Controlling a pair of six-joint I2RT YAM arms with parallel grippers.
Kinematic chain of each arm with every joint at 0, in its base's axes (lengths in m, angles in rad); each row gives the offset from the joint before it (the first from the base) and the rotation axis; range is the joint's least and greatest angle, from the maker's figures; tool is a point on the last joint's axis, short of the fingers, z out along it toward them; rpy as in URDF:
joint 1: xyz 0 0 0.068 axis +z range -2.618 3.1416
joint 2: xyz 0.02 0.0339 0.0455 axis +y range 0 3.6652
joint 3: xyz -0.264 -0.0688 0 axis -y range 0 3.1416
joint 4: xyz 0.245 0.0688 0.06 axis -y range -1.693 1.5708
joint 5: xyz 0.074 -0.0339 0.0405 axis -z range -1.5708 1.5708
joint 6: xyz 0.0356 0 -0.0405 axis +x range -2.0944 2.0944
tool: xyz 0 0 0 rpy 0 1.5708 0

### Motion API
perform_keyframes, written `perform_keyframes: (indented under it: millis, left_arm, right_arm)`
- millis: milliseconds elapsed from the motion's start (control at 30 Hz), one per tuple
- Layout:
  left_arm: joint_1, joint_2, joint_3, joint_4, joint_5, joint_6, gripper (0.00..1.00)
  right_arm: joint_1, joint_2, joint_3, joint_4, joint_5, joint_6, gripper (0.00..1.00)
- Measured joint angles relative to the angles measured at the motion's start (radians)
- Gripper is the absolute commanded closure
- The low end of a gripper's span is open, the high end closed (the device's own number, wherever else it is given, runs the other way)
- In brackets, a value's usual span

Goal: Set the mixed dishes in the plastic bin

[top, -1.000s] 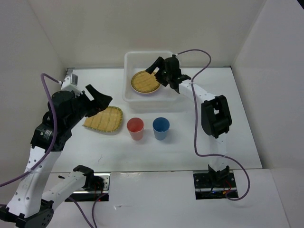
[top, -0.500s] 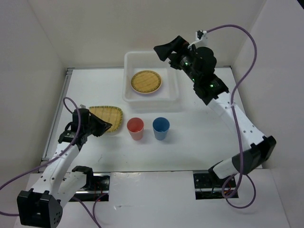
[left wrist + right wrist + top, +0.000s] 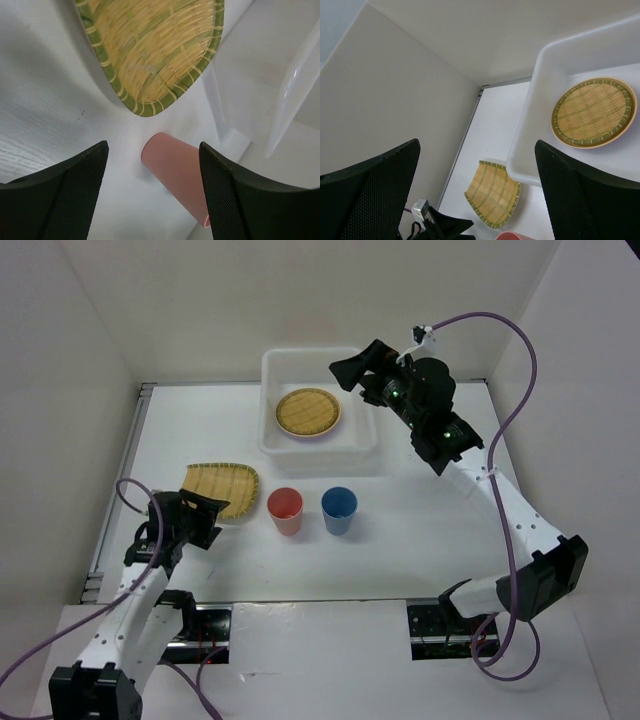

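**Left gripper**: jaws stand wide, nothing between them. It sits low over the table, aimed down at it on a slant. Judged: a low, slanting approach suits taking a cup by its side, or getting a finger under a shallow rim.

**In line with the jaws:** the red cup is a little beyond the tips, not touched. It is upright with its mouth up, so the wall is free to clamp.

**Off to one side of the tips:** the squarish woven tray is near, with bare table between it and the gripper. Which of the two is the target, I cannot tell.

**Past the red cup:** the blue cup stands beside it, apart and upright.

**Farther out from this hand:** the plastic bin lies beyond the tray and cups, well apart. A carry will be needed.

**Right gripper**: jaws at full spread, empty. It is raised above the bin's far right corner and looks across it.

**Below it, inside the bin:** the round woven tray lies flat on the peach plate, of which only an edge shows. Judged: flat stacking leaves floor space for the rest.

**Not found:** I cannot pick out an orange-yellow plate with certainty.

**Judged:** three pieces are outside the bin, namely the squarish tray and both cups. The left arm is nearest to all three.
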Motion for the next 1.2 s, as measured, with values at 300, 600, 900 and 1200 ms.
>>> perform_keyframes:
  millis: [300,600,900,1200]
  left_arm:
    - [0.017,-0.044,-0.098,0.041,-0.070,-0.080,0.20]
    - [0.021,0.199,-0.117,0.180,-0.103,-0.083,0.22]
    - [0.029,0.450,-0.022,0.334,-0.125,-0.080,0.43]
    - [0.030,0.479,-0.021,0.349,-0.145,-0.107,0.88]
  right_arm:
    - [-0.010,0.012,-0.003,0.010,-0.024,0.002,0.00]
    - [-0.010,0.033,-0.018,0.014,-0.037,0.004,0.00]
    - [-0.010,0.034,-0.018,0.015,-0.040,0.004,0.00]
    - [-0.019,0.034,-0.018,0.014,-0.041,0.004,0.00]
